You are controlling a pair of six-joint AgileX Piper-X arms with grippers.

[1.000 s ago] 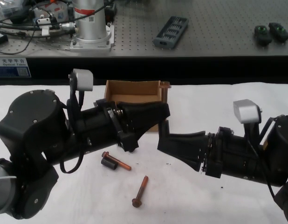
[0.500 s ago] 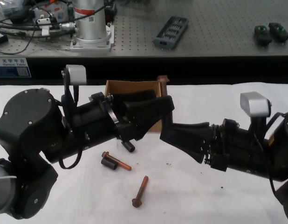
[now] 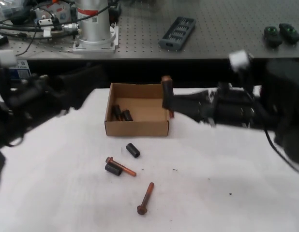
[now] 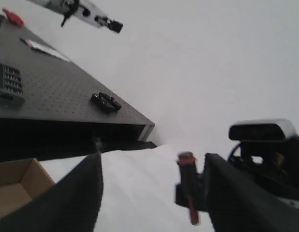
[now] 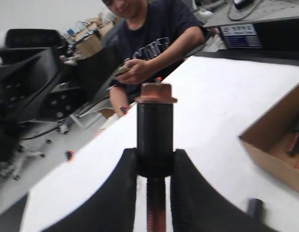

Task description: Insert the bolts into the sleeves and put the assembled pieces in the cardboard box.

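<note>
My right gripper (image 5: 154, 166) is shut on a black sleeve (image 5: 154, 133) with a copper bolt (image 5: 155, 92) through it, held upright. In the high view this assembled piece (image 3: 166, 93) stands at the right wall of the cardboard box (image 3: 137, 128), with the right gripper (image 3: 170, 104) to the right of it. Several assembled pieces (image 3: 119, 114) lie in the box's left corner. My left gripper (image 4: 153, 164) is open and holds nothing; its arm (image 3: 48, 94) is off to the left of the box. In front of the box lie a loose sleeve (image 3: 133, 150), a bolt against a sleeve (image 3: 118, 167) and a bare bolt (image 3: 145, 197).
White cloth (image 3: 212, 193) covers the bench, with free room at the front right. Behind it stands a dark perforated table (image 3: 212, 34) with a metal post (image 3: 94, 24), a grey holder (image 3: 177, 32) and cables. The right wrist view catches the box (image 5: 277, 140) and a loose sleeve (image 5: 254, 208).
Both arms have drawn apart from in front of the box. The left arm swung away to the left, and the right arm moved back toward the box's right wall with the piece.
</note>
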